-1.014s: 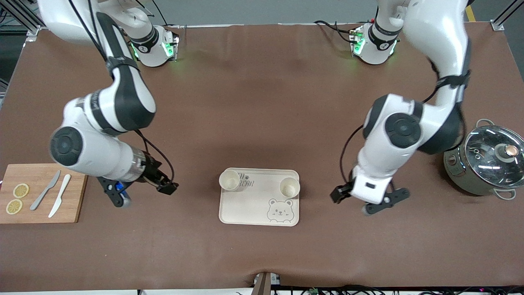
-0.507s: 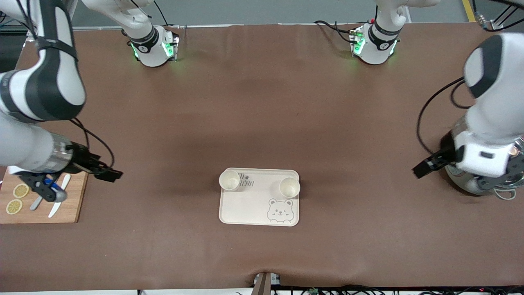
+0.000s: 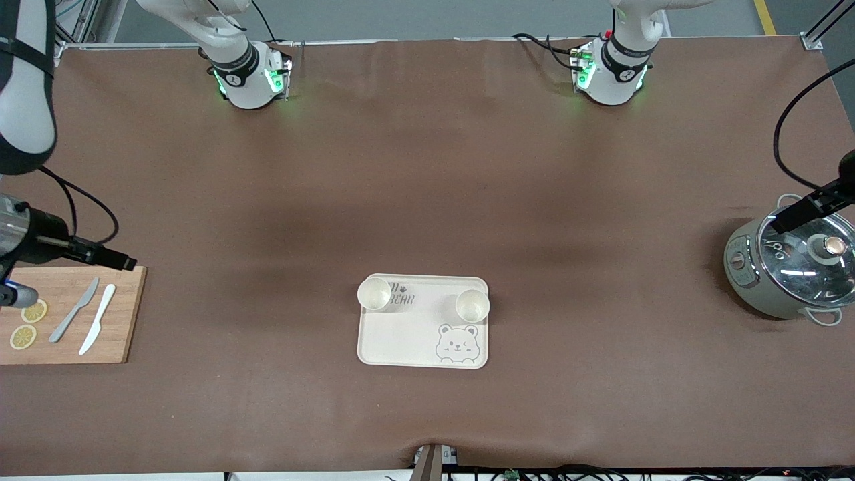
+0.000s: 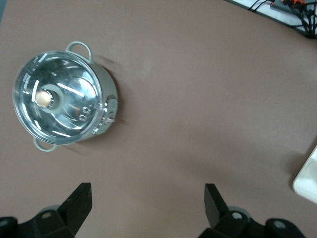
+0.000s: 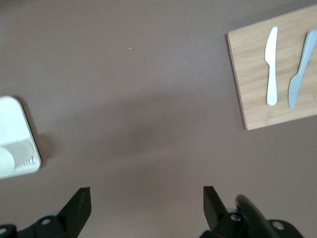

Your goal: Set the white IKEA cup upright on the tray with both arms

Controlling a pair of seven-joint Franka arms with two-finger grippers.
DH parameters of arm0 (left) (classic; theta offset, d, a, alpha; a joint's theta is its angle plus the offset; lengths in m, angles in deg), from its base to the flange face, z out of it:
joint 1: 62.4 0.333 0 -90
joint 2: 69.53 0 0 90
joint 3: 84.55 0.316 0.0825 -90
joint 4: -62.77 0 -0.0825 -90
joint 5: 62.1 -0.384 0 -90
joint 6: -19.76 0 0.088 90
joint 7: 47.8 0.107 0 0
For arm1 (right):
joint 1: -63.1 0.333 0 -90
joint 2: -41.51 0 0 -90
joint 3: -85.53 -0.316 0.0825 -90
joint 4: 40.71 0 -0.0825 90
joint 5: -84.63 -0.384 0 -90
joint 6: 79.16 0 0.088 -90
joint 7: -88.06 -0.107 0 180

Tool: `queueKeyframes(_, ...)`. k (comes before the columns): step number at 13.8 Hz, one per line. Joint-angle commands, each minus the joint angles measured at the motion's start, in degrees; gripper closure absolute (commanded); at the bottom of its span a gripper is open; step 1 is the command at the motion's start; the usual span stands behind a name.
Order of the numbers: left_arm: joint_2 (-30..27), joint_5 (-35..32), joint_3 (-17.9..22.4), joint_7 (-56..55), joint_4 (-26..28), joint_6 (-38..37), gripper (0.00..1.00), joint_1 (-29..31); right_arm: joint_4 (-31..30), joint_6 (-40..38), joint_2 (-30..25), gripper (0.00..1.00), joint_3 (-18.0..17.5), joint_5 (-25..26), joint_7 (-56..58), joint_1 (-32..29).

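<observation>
The cream-white tray [image 3: 414, 337] with the bear drawing lies mid-table, toward the front camera. Two white cups stand upright on it, one [image 3: 374, 293] toward the right arm's end and one [image 3: 473, 305] toward the left arm's end. My right gripper [image 3: 110, 257] is open and empty, up over the cutting board's edge; its wrist view [image 5: 146, 191] shows a tray corner [image 5: 15, 124] with a cup [image 5: 15, 154]. My left gripper [image 3: 801, 207] is open and empty, up over the pot; its wrist view [image 4: 147, 188] shows a tray corner [image 4: 308, 178].
A wooden cutting board [image 3: 123, 334] with two knives [image 3: 74, 310] and lemon slices [image 3: 33, 310] lies at the right arm's end. A lidded metal pot [image 3: 795, 260] stands at the left arm's end, also in the left wrist view [image 4: 59, 99].
Both arms have swung up and away from the tray: the right gripper toward the cutting board, the left toward the pot. The cups and tray have not moved.
</observation>
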Motion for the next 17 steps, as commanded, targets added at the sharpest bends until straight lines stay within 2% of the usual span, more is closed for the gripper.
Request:
queueKeyframes(1,-2.5,1.3,-0.6,5.4,2.1,-0.1,0.00,3.8,-5.9,-1.8,-7.8,0.00,-1.2,1.8,5.4,-1.1)
queueKeyframes(3,-3.8,1.3,-0.9,5.6,2.6,-1.0,0.00,3.9,-7.9,-3.0,-11.9,0.00,-1.9,5.3,5.4,0.0)
queueKeyframes(6,-5.8,1.6,-2.3,6.3,3.5,-1.3,0.00,3.9,-6.9,-7.6,-13.1,0.00,-1.7,5.8,5.7,0.2)
queueKeyframes(7,-6.5,2.1,-2.5,7.9,4.1,-1.4,0.00,3.9,-8.1,-7.7,-14.4,0.00,-1.8,5.7,6.0,0.3)
queueKeyframes(8,-7.5,3.6,-1.9,11.1,5.2,-1.5,0.00,3.2,-12.0,-6.0,-17.1,0.00,-1.8,5.7,6.4,0.2)
queueKeyframes(9,-8.3,4.3,0.1,13.5,6.9,-1.4,0.00,1.8,-16.3,-1.8,-19.9,0.00,-1.8,5.7,8.4,0.5)
queueKeyframes(10,-9.7,4.3,4.3,13.8,8.2,-1.3,0.00,-2.3,-19.3,-0.4,-22.1,0.00,-1.8,5.7,11.5,0.2)
queueKeyframes(11,-10.5,4.2,7.3,13.8,9.3,-1.3,0.00,-5.6,-19.8,0.0,-22.5,0.00,-1.6,5.7,13.5,-0.1)
queueKeyframes(14,-12.8,4.2,7.8,13.8,11.5,-1.2,0.00,-6.3,-16.8,-1.8,-22.3,0.00,-1.9,7.5,13.3,0.0)
queueKeyframes(17,-12.6,4.3,7.6,13.9,11.0,-0.5,0.00,-6.1,-13.2,-3.9,-21.4,0.00,-1.7,9.3,13.2,-0.4)
